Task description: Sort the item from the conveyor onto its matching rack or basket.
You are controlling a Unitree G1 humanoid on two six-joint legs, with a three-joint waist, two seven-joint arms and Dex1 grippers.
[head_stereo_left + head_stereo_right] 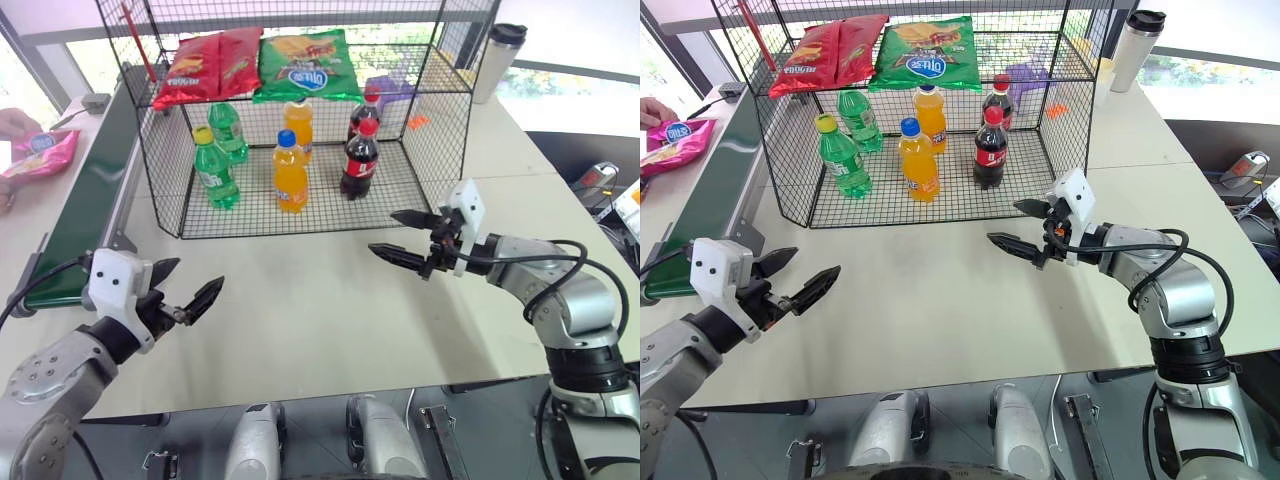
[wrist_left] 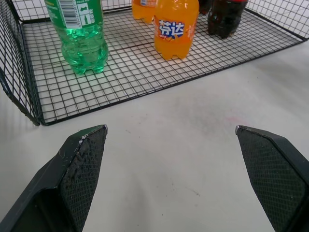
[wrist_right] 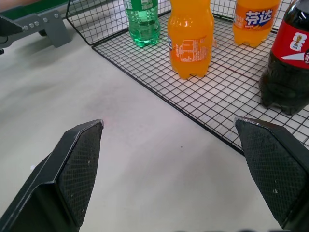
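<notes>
The pink chip bag (image 1: pixel 40 155) lies at the far left beside the conveyor (image 1: pixel 85 210), and a person's hand (image 1: pixel 14 124) rests on it. To the right of the belt stands the black wire rack (image 1: pixel 165 190), with bottles on its lower level and chip bags on its upper level. My left gripper (image 1: pixel 193 280) hovers open and empty over the white table near its front left. My right gripper (image 1: pixel 384 232) is also open and empty, just in front of the rack's front right corner. The wrist views show both pairs of fingers spread wide, facing the rack floor (image 2: pixel 145 72).
Green (image 1: pixel 214 170), orange (image 1: pixel 290 172) and cola (image 1: pixel 360 160) bottles stand inside the rack. Red chip bags (image 1: pixel 205 65) and a green one (image 1: pixel 305 65) lie on its upper level. A travel mug (image 1: pixel 500 60) stands at the back right. Bare white table (image 1: pixel 300 310) stretches between my grippers.
</notes>
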